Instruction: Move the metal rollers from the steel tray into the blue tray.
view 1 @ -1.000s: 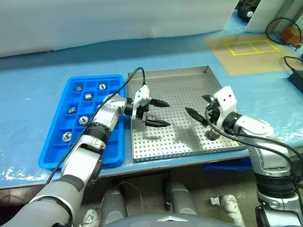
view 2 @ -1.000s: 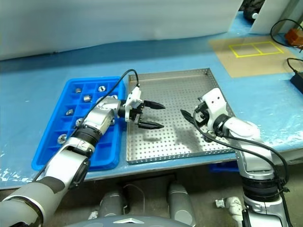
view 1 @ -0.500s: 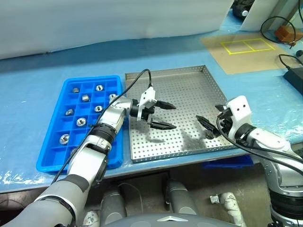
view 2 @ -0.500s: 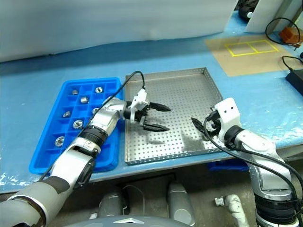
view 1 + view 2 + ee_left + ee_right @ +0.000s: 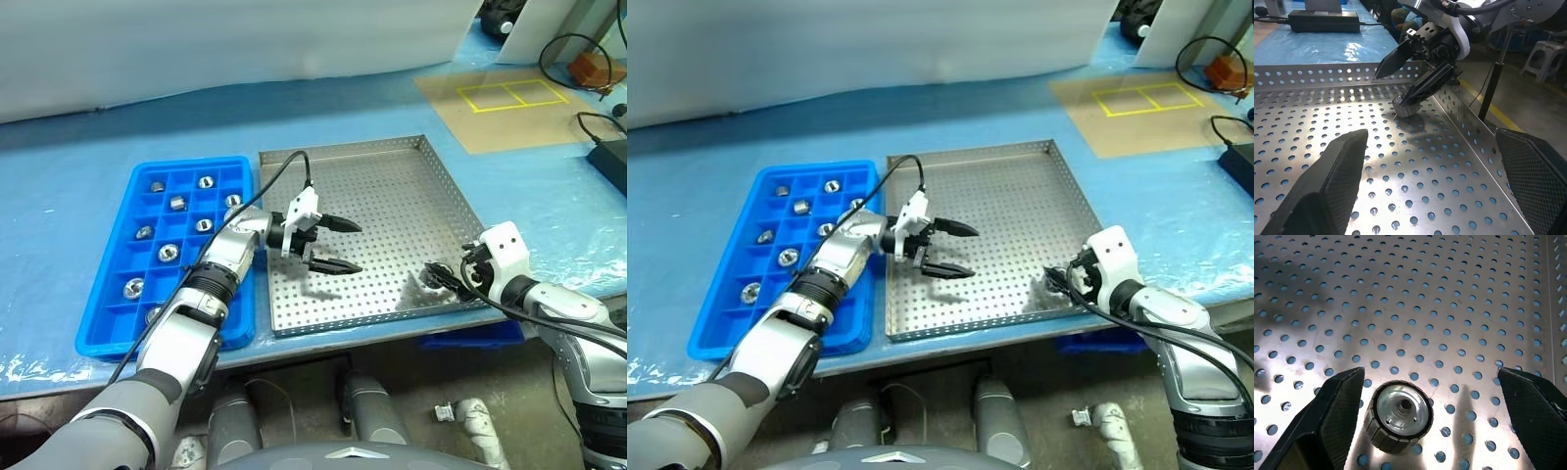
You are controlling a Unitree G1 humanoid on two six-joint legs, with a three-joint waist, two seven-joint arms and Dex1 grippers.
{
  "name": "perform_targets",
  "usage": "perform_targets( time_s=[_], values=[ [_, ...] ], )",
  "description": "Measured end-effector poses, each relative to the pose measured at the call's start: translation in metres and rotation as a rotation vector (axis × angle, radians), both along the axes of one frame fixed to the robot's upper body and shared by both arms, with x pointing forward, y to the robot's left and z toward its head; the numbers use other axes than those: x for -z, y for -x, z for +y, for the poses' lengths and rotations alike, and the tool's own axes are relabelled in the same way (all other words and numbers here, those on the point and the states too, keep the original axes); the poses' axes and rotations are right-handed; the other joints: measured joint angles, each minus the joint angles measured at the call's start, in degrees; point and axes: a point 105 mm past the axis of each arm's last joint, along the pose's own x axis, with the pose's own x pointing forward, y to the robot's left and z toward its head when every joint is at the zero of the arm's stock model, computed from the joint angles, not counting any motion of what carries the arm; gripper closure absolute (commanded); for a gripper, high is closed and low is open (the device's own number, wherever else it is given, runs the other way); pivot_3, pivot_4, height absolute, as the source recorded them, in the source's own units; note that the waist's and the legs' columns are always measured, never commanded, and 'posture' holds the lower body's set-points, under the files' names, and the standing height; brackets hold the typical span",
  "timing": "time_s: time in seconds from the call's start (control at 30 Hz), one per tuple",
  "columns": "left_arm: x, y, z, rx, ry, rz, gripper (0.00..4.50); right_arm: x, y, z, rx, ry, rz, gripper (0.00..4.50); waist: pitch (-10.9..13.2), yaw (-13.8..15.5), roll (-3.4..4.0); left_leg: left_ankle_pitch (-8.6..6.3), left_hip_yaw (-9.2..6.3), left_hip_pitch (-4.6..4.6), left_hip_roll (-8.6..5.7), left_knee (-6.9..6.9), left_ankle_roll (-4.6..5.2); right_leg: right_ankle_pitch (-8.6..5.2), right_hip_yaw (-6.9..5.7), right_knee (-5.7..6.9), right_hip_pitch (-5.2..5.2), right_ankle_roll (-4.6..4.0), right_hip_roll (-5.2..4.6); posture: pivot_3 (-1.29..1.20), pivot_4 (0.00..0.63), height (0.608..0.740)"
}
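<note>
Ribbed shiny roller (image 5: 1399,415), perforated tray (image 5: 1449,293)

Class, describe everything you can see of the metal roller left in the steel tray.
The metal roller is a short, shiny silver cylinder with a ribbed side, a recessed top face and a small central hole. It stands on end on the perforated floor of the steel tray, near its front right corner. The open right gripper straddles it, one finger close beside it.

Steel tray (image 5: 392,196) floor holds one roller (low rims all round).
</note>
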Motion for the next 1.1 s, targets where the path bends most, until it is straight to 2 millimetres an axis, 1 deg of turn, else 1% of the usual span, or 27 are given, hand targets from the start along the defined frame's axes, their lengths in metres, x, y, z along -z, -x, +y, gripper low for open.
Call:
perform_targets(
  time_s=[0.17, 0.3, 0.43, 0.57, 0.6, 0.67, 0.7, 0.77, 1.1],
  values=[
    [0.001, 0.0, 0.001, -0.009, -0.002, 0.003, 0.11, 0.007, -0.006, -0.003, -0.013, 0.001, 0.021, 0.02, 0.0, 0.0, 0.0, -0.01, 0.0, -0.01, 0.01, 0.07, 0.01, 0.0, -0.01, 0.01, 0.02, 0.0, 0.0, -0.63, 0.15, 0.74],
    [-0.002, 0.0, 0.002, -0.016, 0.001, -0.012, 0.11, 0.013, -0.01, 0.0, -0.055, 0.028, 0.04, 0.02, 0.0, 0.0, 0.0, -0.03, 0.0, 0.01, 0.01, 0.09, 0.04, 0.01, -0.02, 0.0, 0.07, -0.01, -0.02, -0.62, 0.15, 0.74],
    [0.002, 0.0, 0.003, -0.026, 0.0, 0.001, 0.11, 0.015, -0.013, 0.001, -0.072, 0.035, 0.051, 0.02, 0.0, 0.1, 0.0, -0.04, 0.0, -0.01, 0.02, 0.09, 0.06, 0.01, -0.04, 0.0, 0.08, -0.02, -0.02, -0.62, 0.15, 0.74],
    [0.005, 0.0, 0.005, -0.036, -0.001, 0.009, 0.11, 0.016, -0.011, -0.004, -0.077, 0.055, 0.062, 0.85, 0.0, 0.3, 0.0, -0.07, 0.0, -0.01, 0.0, 0.09, 0.11, 0.01, -0.06, -0.04, 0.12, -0.02, -0.04, -0.61, 0.15, 0.74],
    [0.005, 0.001, 0.005, -0.037, -0.001, 0.01, 0.11, 0.016, -0.01, -0.005, -0.081, 0.059, 0.063, 1.25, 0.0, 0.3, 0.0, -0.08, 0.0, 0.0, 0.01, 0.09, 0.13, 0.01, -0.08, -0.06, 0.15, -0.02, -0.05, -0.61, 0.15, 0.74],
    [0.005, 0.0, 0.005, -0.041, 0.0, 0.008, 0.11, 0.016, -0.008, -0.007, -0.085, 0.062, 0.064, 1.89, 0.0, 0.4, 0.0, -0.1, 0.0, 0.0, 0.01, 0.1, 0.16, 0.01, -0.09, -0.09, 0.17, -0.02, -0.05, -0.61, 0.15, 0.74],
    [0.005, 0.0, 0.005, -0.041, 0.0, 0.007, 0.11, 0.015, -0.008, -0.007, -0.088, 0.062, 0.063, 2.31, 0.0, 0.4, 0.0, -0.11, 0.0, 0.0, 0.0, 0.1, 0.17, 0.01, -0.09, -0.1, 0.18, -0.02, -0.06, -0.61, 0.15, 0.74],
    [0.004, 0.0, 0.005, -0.041, 0.001, 0.002, 0.11, 0.015, -0.008, -0.007, -0.091, 0.064, 0.06, 2.8, 0.0, 0.4, 0.0, -0.12, 0.0, -0.01, 0.0, 0.11, 0.19, 0.01, -0.09, -0.13, 0.19, -0.02, -0.07, -0.62, 0.15, 0.74],
    [0.003, -0.001, 0.005, -0.052, 0.002, -0.004, 0.11, 0.014, -0.009, -0.005, -0.094, 0.082, 0.044, 2.8, 0.0, 0.3, -0.01, -0.15, 0.0, -0.01, 0.0, 0.19, 0.23, 0.0, -0.09, -0.12, 0.2, 0.0, -0.07, -0.6, 0.15, 0.74]
  ],
)
